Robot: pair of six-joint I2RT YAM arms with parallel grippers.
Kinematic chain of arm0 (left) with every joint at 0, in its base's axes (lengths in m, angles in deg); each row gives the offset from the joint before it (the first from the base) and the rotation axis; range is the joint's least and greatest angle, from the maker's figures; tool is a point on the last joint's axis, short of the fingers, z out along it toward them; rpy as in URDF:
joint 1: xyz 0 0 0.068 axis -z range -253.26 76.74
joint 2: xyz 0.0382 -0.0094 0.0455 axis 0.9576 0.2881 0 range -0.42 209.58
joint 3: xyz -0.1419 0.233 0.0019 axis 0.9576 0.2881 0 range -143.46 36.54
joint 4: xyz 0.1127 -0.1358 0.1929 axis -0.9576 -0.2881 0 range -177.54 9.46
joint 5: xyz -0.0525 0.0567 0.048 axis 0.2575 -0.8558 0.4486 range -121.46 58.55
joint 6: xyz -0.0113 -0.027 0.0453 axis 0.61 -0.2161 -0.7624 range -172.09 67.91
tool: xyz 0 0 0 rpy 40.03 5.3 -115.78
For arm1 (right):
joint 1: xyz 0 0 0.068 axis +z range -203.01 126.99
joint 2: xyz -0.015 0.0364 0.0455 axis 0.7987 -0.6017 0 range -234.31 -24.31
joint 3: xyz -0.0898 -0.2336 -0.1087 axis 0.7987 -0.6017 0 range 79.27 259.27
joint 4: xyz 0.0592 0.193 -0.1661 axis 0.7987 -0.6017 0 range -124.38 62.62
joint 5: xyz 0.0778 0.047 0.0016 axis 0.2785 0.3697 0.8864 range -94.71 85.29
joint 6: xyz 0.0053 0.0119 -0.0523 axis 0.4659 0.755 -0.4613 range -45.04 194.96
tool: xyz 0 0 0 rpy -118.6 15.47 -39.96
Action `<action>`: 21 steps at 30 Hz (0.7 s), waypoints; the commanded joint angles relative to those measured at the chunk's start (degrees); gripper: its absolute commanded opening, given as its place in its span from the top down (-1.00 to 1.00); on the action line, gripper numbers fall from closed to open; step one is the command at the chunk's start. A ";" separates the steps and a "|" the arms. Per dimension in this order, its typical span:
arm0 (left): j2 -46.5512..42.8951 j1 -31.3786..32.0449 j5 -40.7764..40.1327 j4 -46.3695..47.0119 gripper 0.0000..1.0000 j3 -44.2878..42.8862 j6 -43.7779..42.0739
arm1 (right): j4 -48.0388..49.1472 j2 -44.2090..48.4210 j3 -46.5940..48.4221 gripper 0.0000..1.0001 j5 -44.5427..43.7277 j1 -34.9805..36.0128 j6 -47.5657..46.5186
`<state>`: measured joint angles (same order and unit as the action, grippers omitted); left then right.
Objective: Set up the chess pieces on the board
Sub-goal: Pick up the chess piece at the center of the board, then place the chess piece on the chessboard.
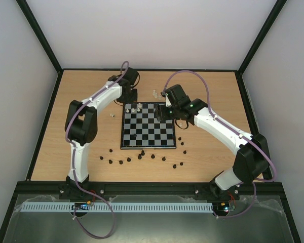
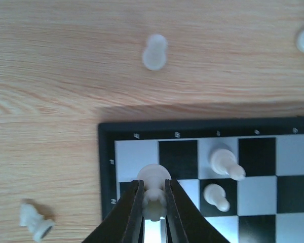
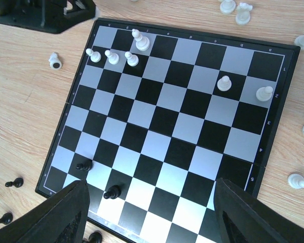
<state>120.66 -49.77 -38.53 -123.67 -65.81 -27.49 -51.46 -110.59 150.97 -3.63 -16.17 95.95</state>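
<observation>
Left fingers [image 2: 136, 205] clench a white piece [image 2: 153, 196] at the board [image 2: 106, 152] edge (right fingers [image 3: 66, 212] hang open).

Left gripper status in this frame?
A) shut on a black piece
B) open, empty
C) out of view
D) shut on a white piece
D: in the left wrist view the left gripper has both fingers pressed against the sides of a white piece, with no gap left between them and it.
</observation>
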 commanded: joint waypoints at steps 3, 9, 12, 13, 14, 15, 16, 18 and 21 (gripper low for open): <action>2.18 0.95 1.44 -1.78 0.78 -0.36 -0.26 | -0.29 0.23 -0.51 -0.36 0.15 0.36 -0.12; 3.73 0.78 0.27 -1.88 0.78 -1.00 -0.20 | -0.30 0.30 -0.53 -0.36 0.04 0.43 -0.21; 4.37 0.53 0.33 -1.93 0.77 -1.16 -0.27 | -0.34 0.34 -0.61 -0.36 0.00 0.43 -0.16; 4.56 0.45 0.31 -1.97 0.76 -1.14 -0.26 | -0.33 0.33 -0.56 -0.36 0.05 0.43 -0.16; 4.67 0.42 0.30 -1.88 0.76 -1.06 -0.35 | -0.31 0.29 -0.59 -0.35 0.14 0.43 -0.16; 4.89 0.38 0.30 -1.94 0.76 -1.10 -0.39 | -0.30 0.32 -0.60 -0.36 0.08 0.43 -0.16; 5.03 0.34 0.30 -1.91 0.76 -1.02 -0.41 | -0.28 0.28 -0.58 -0.36 0.06 0.43 -0.16; 5.18 0.18 0.29 -1.87 0.75 -0.85 -0.50 | -0.23 0.30 -0.61 -0.36 0.15 0.43 -0.16; 5.35 0.00 0.22 -1.72 0.74 -0.62 -0.45 | -0.23 0.24 -0.60 -0.36 0.23 0.43 -0.16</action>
<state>125.14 -49.22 -37.74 -123.82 -65.83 -27.51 -51.46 -110.59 150.97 -3.63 -16.17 95.95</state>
